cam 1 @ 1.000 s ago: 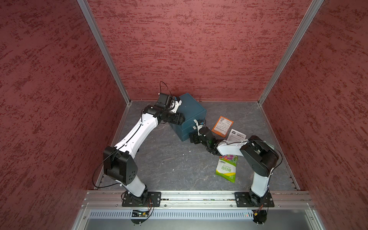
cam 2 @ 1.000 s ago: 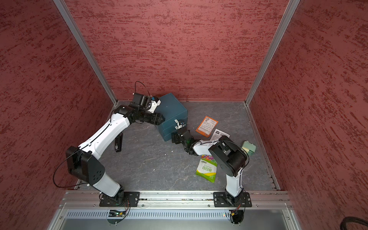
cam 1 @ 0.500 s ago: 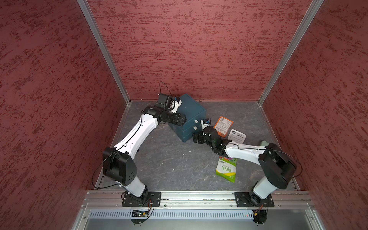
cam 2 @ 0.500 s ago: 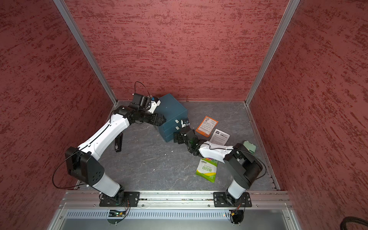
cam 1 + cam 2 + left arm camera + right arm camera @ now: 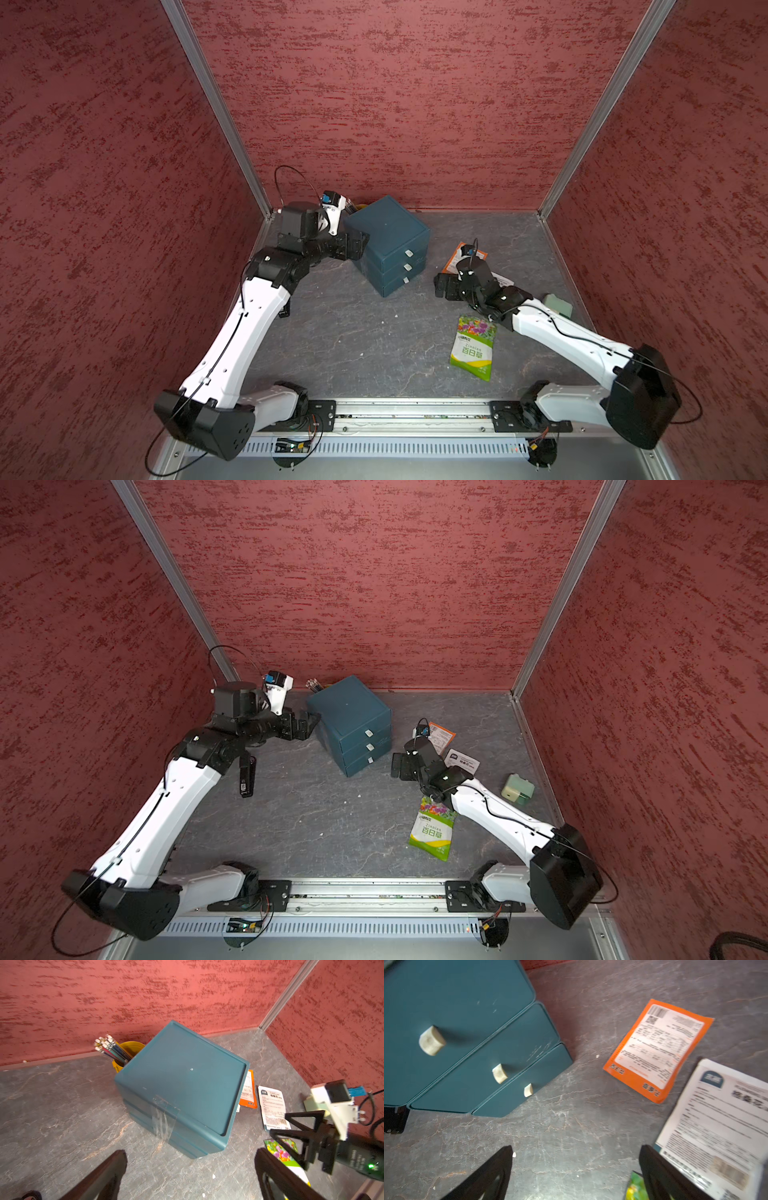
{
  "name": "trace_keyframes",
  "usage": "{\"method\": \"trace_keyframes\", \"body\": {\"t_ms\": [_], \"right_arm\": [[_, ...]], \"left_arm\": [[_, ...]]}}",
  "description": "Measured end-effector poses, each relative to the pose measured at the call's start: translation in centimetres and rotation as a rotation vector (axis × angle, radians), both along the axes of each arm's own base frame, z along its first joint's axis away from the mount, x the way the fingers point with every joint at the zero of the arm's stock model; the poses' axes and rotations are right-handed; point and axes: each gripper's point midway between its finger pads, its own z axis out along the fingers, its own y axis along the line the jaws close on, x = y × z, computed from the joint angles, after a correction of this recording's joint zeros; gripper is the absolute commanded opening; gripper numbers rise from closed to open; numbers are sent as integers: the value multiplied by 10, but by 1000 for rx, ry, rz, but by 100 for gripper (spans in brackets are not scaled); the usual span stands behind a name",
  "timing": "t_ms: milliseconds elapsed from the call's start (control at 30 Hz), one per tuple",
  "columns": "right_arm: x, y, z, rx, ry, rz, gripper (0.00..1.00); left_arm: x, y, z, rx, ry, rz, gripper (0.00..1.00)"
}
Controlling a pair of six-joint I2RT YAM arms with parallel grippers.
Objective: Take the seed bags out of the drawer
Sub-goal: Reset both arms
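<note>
Green seed bag (image 5: 473, 348) flat, long axis front-to-back, flower end rearward

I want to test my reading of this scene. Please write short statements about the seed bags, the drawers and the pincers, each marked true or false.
1. All three drawers of the blue drawer unit are shut. True.
2. The orange seed bag lies inside a drawer. False: it lies on the table beside the unit.
3. The right pincer holds the white seed bag. False: it is open and empty; the bag lies on the table.
4. The green seed bag lies flat on the table. True.
5. The left pincer is open. True.
</note>
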Motion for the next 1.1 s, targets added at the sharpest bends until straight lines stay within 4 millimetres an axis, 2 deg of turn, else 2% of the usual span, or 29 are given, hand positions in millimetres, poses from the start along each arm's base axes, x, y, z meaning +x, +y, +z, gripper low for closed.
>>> {"method": "trace_keyframes", "body": {"t_ms": [167,300,367,500,667,767,900,1100], "right_arm": [[2,-48,8,-33,-4,-102,99],[15,-88,7,-90,-8,-195,99],[23,-112,3,-133,-8,-245,99],[36,-146,-11,-224,-43,-296,99],[51,-183,-42,-304,-65,-337,99],[69,-194,-54,-342,-90,-339,99],[91,-196,-67,-375,-140,-322,99],[101,-197,-73,-378,-209,-316,99]], "left_arm": [[-18,24,-59,17,59,88,100],[-24,39,-100,36,103,142,100],[-21,45,-113,40,108,167,100],[-10,60,-138,46,91,223,100],[4,87,-182,53,86,307,100],[14,105,-200,58,79,352,100],[31,127,-207,56,26,406,100],[45,147,-221,52,-69,442,100]]}}
